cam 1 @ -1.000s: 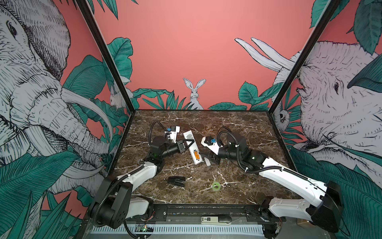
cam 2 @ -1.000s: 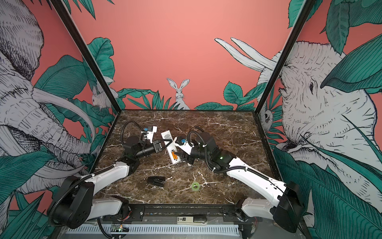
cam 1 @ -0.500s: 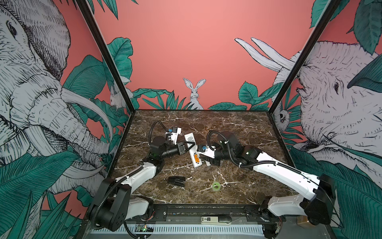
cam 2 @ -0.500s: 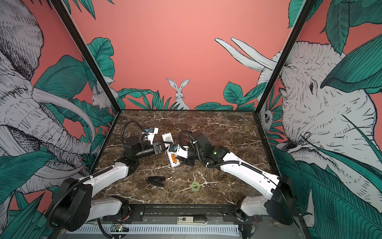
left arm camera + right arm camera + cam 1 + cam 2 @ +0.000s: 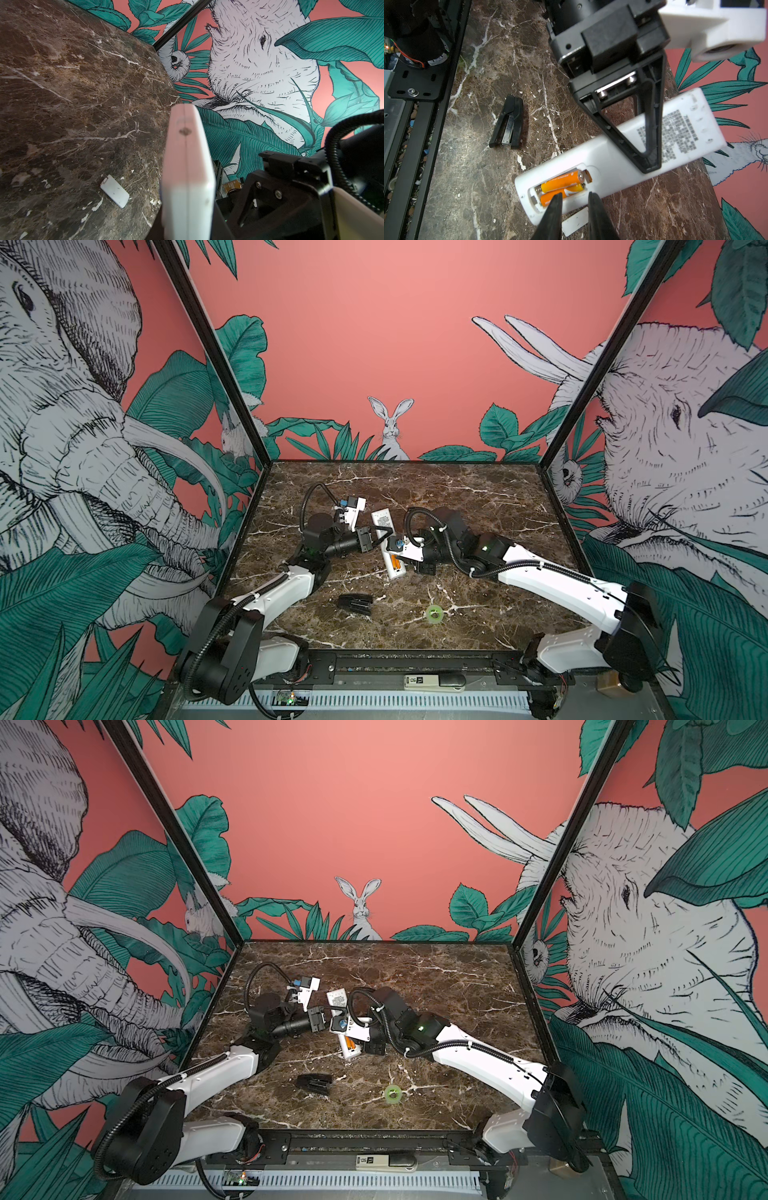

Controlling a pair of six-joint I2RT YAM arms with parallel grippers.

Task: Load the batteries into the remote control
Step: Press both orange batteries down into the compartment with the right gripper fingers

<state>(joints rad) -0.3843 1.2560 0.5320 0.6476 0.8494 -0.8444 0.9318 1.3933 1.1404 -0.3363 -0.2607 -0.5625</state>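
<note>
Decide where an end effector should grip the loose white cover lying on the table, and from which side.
Across its long edges, coming straight down: the cover lies flat and thin on the table, so likely only its short width fits.

The dark marble table [image 5: 478,506] carried a black stapler [image 5: 354,604] near its front edge, a green tape ring [image 5: 434,612] off to the stapler's right and apart from it, and a small white cover [image 5: 114,191] lying flat farther back.
</note>
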